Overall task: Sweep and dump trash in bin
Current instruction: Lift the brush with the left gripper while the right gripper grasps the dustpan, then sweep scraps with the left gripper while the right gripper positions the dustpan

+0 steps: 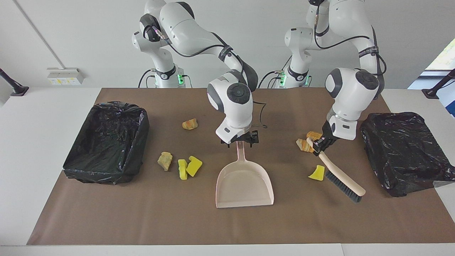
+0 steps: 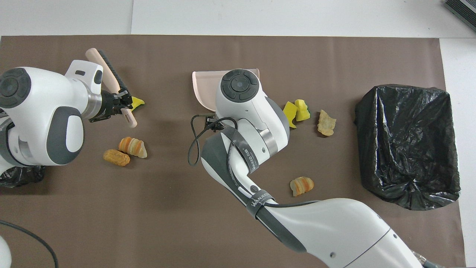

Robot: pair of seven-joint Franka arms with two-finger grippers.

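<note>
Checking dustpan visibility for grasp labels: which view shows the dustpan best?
The facing view. The whole dustpan shows there, empty, with the open right gripper at its handle's tip. In the overhead view the right arm covers most of the dustpan; only part of its pan shows, and the handle is hidden.

In the overhead view the right arm (image 2: 253, 123) covers the dustpan's (image 2: 202, 83) handle and most of its tray, and hides most of the right gripper. It also overlaps one edge of a yellow scrap (image 2: 289, 111). The left arm (image 2: 41, 115) hides nearly all of the bin (image 2: 18, 175) at its end of the table, and the picture's edge cuts that arm off. In the facing view the left gripper (image 1: 319, 144) partly covers a tan lump (image 1: 314, 134).
</note>
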